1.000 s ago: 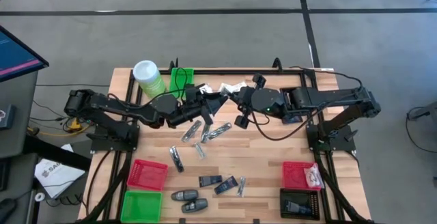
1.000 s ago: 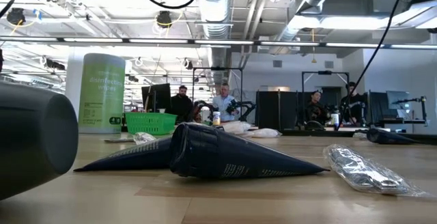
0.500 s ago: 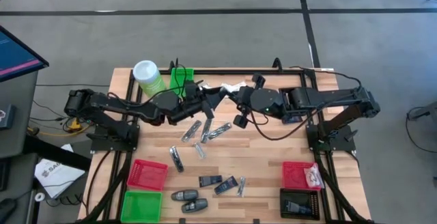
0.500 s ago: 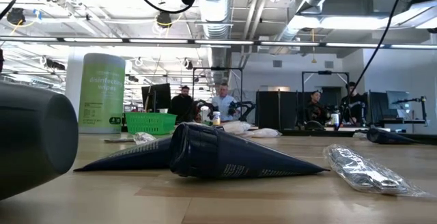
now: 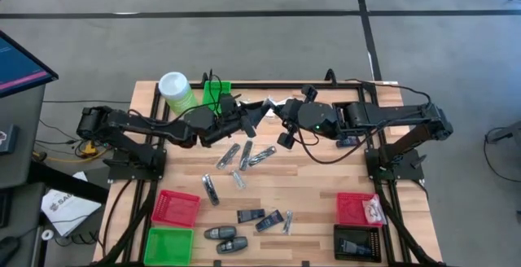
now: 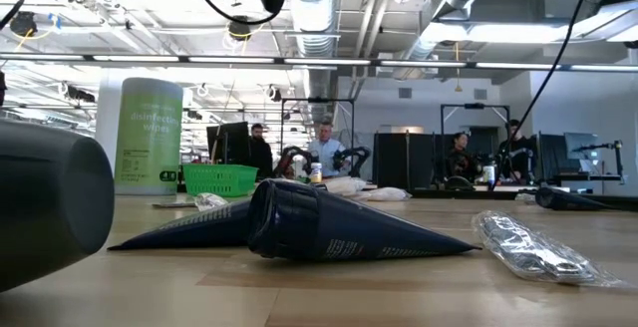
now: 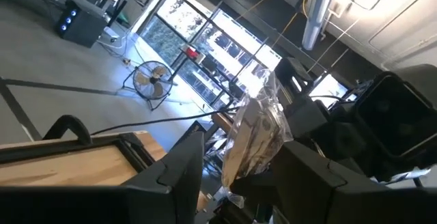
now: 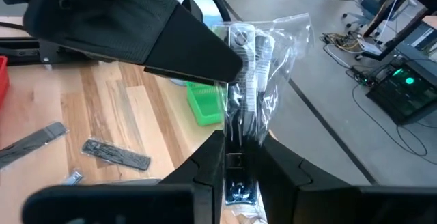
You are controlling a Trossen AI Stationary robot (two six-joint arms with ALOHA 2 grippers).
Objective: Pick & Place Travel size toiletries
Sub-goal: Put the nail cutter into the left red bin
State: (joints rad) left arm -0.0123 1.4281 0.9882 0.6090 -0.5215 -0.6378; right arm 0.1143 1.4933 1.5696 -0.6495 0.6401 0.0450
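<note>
Presently, item: clear crinkly plastic packet with slim silvery toiletries inside point(image 8: 251, 67), held aloft between both arms, above the counter's far middle.
Handling: judged light, limp, slippery; best pinched at a flat sealed edge.
Right tool point(image 8: 242, 157): narrow, clamped on the packet's lower end.
Left tool point(image 7: 235, 176): partly open around the packet's other end.
Surroundings: silvery tubes point(image 5: 244, 155) and dark flat packets point(image 5: 251, 216) lie scattered on the wooden counter point(image 5: 317, 186).
Obstructions: tall green canister point(image 5: 176, 93) and small green bin point(image 5: 216, 91) stand near the left arm; red bin point(image 5: 359, 208) well apart.
</note>
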